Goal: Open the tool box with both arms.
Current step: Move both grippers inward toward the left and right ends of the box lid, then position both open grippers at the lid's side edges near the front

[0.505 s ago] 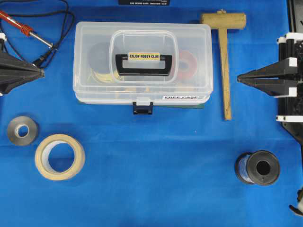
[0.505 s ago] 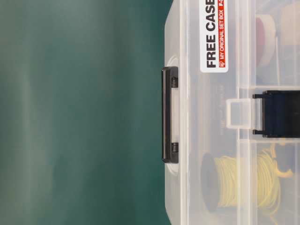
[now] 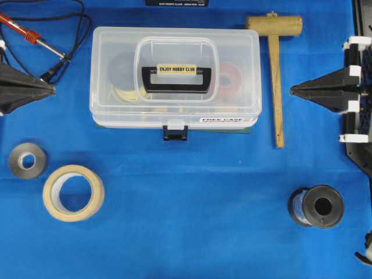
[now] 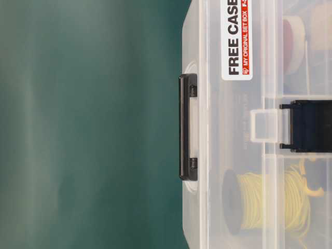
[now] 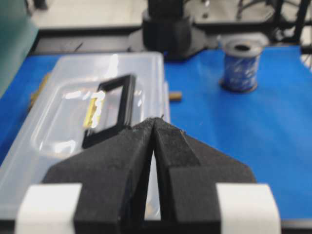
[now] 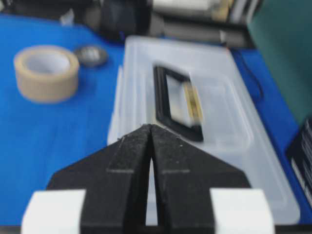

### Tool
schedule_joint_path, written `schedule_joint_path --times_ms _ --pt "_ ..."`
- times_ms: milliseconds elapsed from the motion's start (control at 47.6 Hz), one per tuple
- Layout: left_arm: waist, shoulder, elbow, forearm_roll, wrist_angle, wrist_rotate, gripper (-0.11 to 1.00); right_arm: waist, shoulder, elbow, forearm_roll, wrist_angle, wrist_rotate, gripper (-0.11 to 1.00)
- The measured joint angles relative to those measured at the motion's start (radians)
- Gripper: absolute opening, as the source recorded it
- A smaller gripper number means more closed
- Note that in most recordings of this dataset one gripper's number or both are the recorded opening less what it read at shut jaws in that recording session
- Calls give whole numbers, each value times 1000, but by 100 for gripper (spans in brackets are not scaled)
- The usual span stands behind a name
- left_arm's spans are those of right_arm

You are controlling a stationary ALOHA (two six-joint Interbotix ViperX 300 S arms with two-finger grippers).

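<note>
The tool box (image 3: 174,52) is a clear plastic case lying closed at the back centre of the blue mat. Its black handle (image 3: 176,78) lies flat on the lid, and its dark latch (image 3: 175,132) sits on the front edge. The box also shows in the table-level view (image 4: 228,171), in the left wrist view (image 5: 73,131) and in the right wrist view (image 6: 209,122). My left gripper (image 3: 52,89) is shut and empty, left of the box and apart from it, and its tips show in its wrist view (image 5: 155,120). My right gripper (image 3: 292,90) is shut and empty, right of the box beyond the mallet, and its tips show in its wrist view (image 6: 148,126).
A wooden mallet (image 3: 275,70) lies between the box and my right gripper. A soldering iron (image 3: 29,35) with its cable is at the back left. A grey tape roll (image 3: 27,160) and a masking tape roll (image 3: 74,192) sit front left. A solder spool (image 3: 317,206) stands front right.
My right gripper has shifted slightly toward the back. The left gripper and the box have not visibly moved.
</note>
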State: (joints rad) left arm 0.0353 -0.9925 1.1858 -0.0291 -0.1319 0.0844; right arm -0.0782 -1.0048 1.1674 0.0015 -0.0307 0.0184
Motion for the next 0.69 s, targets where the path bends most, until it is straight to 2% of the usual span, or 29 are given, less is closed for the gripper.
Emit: schedule_joint_path --times_ms 63,126,315,399,441,694 --pt "20 2 2 0 26 -2 2 -15 -2 -2 2 35 9 1" --pt "35 2 3 -2 51 -2 15 -32 -2 -2 3 71 20 10" --pt "57 5 3 -2 153 -2 70 -89 0 -5 3 236 48 65" --pt "63 12 5 -2 206 -2 88 -110 8 -5 3 301 48 83" --pt "69 15 6 -2 225 -3 91 -118 12 -6 3 327 48 87" --pt "130 84 20 -5 265 -5 90 -192 77 -14 -3 376 48 84"
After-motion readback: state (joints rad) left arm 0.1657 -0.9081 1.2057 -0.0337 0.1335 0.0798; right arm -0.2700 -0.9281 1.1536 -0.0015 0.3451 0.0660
